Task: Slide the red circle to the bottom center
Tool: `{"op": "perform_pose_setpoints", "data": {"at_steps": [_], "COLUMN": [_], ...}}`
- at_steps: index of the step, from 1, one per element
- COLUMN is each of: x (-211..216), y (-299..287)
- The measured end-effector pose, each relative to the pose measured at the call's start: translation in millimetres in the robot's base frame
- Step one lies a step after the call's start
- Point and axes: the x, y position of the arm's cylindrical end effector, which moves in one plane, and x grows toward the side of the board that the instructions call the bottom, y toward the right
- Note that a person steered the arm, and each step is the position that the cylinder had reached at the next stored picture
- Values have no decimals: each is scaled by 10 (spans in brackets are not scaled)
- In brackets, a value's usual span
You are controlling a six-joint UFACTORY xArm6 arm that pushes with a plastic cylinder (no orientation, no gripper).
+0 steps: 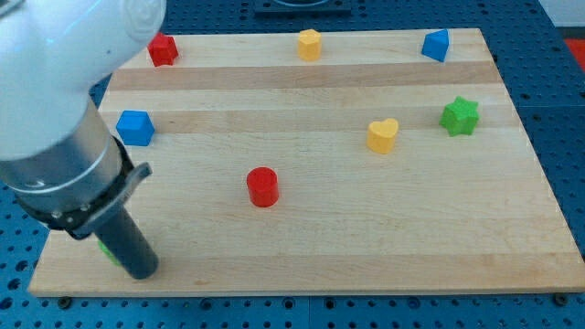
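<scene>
Pale wooden board (512,228) lies on a blue perforated bench, and the red circle (262,186) stands on it a little toward the view's left of the middle, in the lower half. Taking that red cylinder as landmark: my tip (139,268) rests on the board well to its lower left, apart from it and touching no block clearly; a sliver of green (106,248) shows just beside the rod, shape hidden. The rod is a plain stick with no jaws, holding nothing. A blue cube (135,127) sits up and left of the cylinder. A yellow heart (383,135) lies up and right, a green star (460,116) farther right. Far above are a red block (163,49), a yellow block (310,44) and a blue block (436,45).
</scene>
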Motion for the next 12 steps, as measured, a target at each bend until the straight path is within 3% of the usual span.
{"op": "perform_pose_setpoints", "data": {"at_steps": [4,5,7,12], "x": [-65,-13,21,-1025], "y": [-318,-103,925,783]}}
